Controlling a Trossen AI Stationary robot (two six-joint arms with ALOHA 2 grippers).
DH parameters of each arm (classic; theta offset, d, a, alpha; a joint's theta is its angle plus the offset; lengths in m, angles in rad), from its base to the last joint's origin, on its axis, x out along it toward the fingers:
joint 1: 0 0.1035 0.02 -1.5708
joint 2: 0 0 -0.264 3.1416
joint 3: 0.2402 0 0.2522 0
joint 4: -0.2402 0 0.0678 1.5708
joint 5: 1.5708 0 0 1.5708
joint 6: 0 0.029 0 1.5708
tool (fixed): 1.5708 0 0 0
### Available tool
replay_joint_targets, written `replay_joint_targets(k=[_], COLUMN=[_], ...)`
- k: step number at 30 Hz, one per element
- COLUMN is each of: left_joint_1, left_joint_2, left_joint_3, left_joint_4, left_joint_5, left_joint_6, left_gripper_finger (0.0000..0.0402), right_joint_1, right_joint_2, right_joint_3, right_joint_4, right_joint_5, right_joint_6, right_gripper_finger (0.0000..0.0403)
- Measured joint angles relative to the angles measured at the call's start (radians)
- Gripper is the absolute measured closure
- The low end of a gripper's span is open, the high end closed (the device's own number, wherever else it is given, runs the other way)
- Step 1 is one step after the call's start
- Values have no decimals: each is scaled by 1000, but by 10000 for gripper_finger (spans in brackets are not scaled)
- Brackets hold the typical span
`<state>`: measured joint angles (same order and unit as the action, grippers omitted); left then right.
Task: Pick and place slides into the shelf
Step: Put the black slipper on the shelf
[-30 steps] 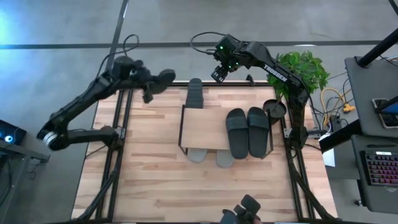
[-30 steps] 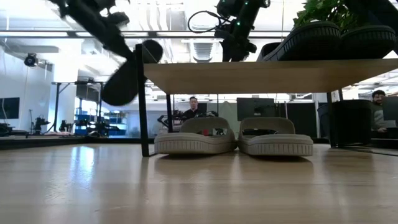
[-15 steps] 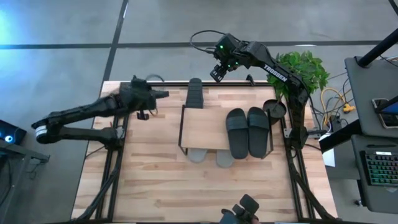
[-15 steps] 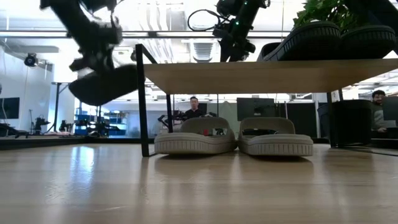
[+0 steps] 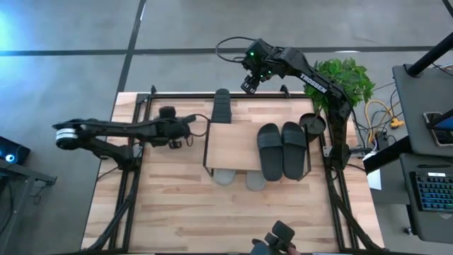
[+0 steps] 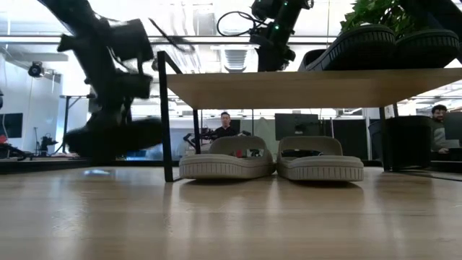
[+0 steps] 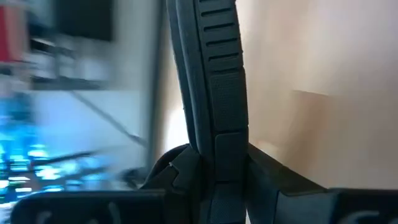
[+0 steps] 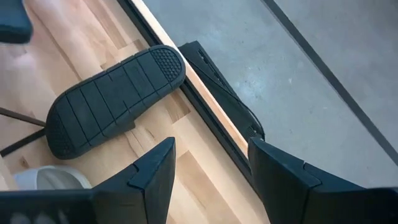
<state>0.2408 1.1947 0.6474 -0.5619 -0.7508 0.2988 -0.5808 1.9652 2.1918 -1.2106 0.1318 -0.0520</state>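
Note:
The shelf [image 5: 237, 142] stands mid-table with two dark slides [image 5: 282, 150] on its top board. Two light grey slides [image 6: 273, 160] rest sole down on the table under it. Another dark slide [image 8: 115, 99] lies sole up on the table behind the shelf's far side. My left gripper [image 7: 217, 183] is shut on a dark slide [image 6: 115, 137], low over the table just left of the shelf's left post [image 6: 165, 115]. My right gripper [image 5: 248, 85] hangs open, high above the far edge, just right of the sole-up slide. My left gripper pinches the dark slide between its two fingers [image 7: 177, 180], at the slide's near end [image 7: 224, 155]. The fingers lie along the slide, which runs out ahead of them. They slant down from the table's left. The slide hangs about level, just clear of the table.
A potted plant [image 5: 343, 81] and a black pot [image 5: 311, 124] stand at the far right corner. Black frame rails [image 5: 134, 163] run along the table's left and right edges. A dark device [image 5: 277, 239] sits at the near edge. People [image 6: 225, 124] show in the room behind.
My left gripper has swung from high over the table's far left corner down and toward the near edge, rolling its wrist. The dark slide it holds went from hanging steeply beside the shelf's top to lying about level, low over the table.

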Motion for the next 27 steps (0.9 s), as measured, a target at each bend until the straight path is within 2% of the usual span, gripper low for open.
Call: replay_joint_targets(k=[4,7,12,19,21,23,27], left_joint_1=[0,0,2,1,0,2,1], left_joint_2=[116,176,204,164,145,110,34], left_joint_3=[22,46,96,152,184,207,214], left_joint_4=[-36,-68,-163,-252,-286,-348,-458], left_joint_5=[171,281,433,810,830,798,601], left_joint_6=[-100,-245,-420,-609,-723,-857,-1147], left_gripper_finger=[333,319,257,164,152,151,168], right_joint_1=[0,0,0,0,0,0,0], right_joint_2=[0,0,0,0,0,0,0], right_joint_3=[0,0,0,0,0,0,0], right_joint_4=[-6,-9,-9,-9,-8,-8,-5], right_joint_5=[0,0,0,0,0,0,-1], right_joint_6=[-12,-13,-22,-27,-27,-27,-27], right_gripper_finger=[209,209,209,209,209,209,209])
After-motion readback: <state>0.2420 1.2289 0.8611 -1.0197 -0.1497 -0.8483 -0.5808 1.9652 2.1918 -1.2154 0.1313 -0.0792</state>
